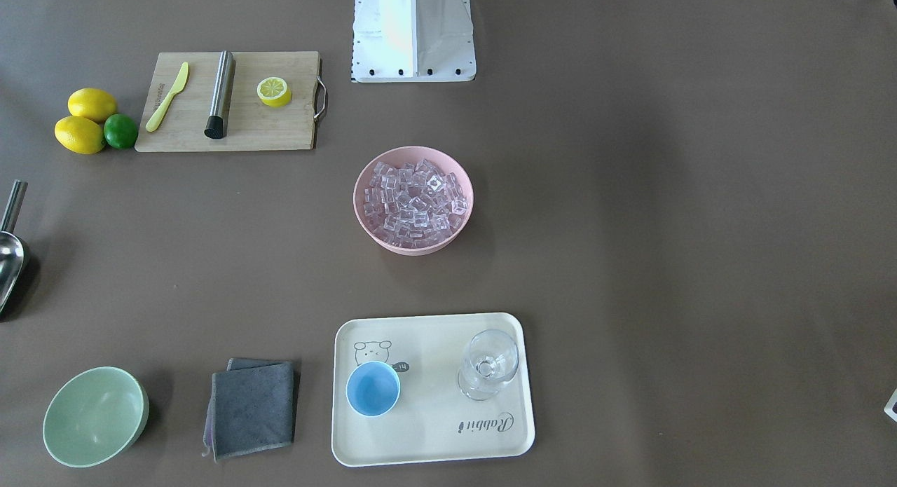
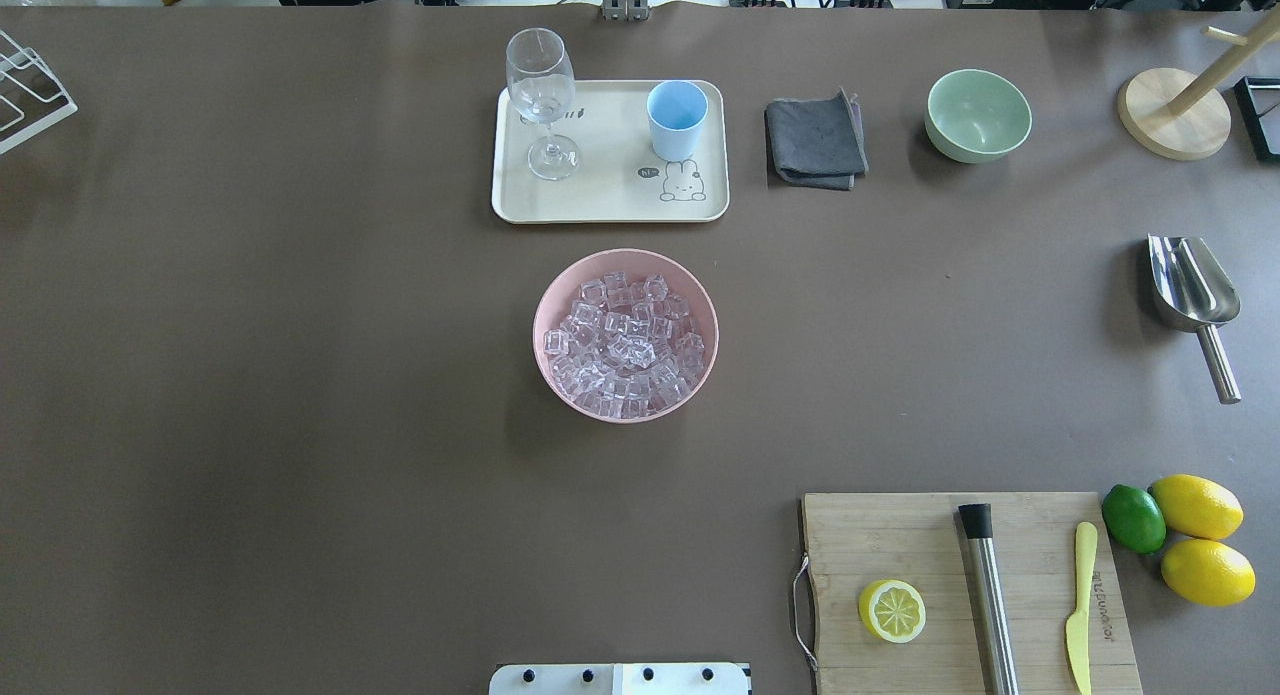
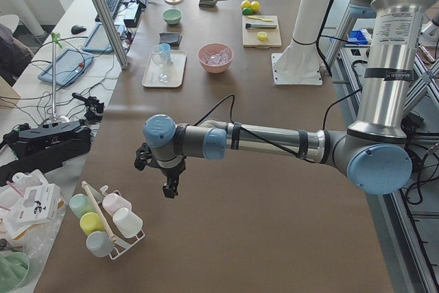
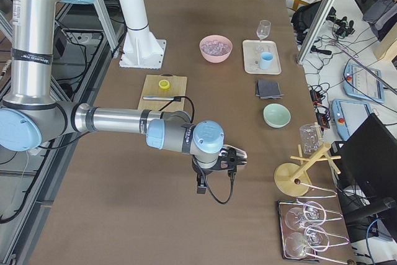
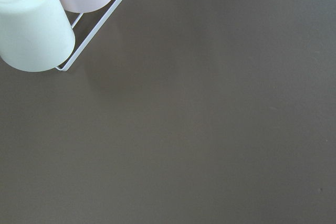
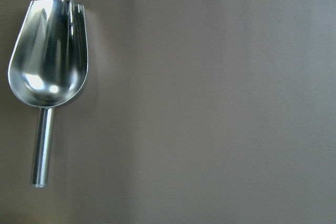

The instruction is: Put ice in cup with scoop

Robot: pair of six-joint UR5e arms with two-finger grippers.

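The ice (image 2: 625, 345) fills a pink bowl (image 2: 541, 325) at the table's middle. The light-blue cup (image 2: 676, 118) stands upright on a cream tray (image 2: 610, 203) beyond the bowl. The silver scoop (image 2: 1190, 295) lies flat at the table's right end with its handle toward the robot. It also fills the left of the right wrist view, scoop (image 6: 50, 72). My right gripper (image 4: 218, 169) hangs above that end of the table, and I cannot tell if it is open. My left gripper (image 3: 164, 180) hovers over the far left end, its state unclear too.
A stemmed glass (image 2: 541, 95) shares the tray. A grey cloth (image 2: 815, 140) and a green bowl (image 2: 977, 115) lie right of it. A cutting board (image 2: 960, 585) holds a lemon half, a steel cylinder and a yellow knife. A rack of cups (image 5: 37, 19) sits by the left gripper.
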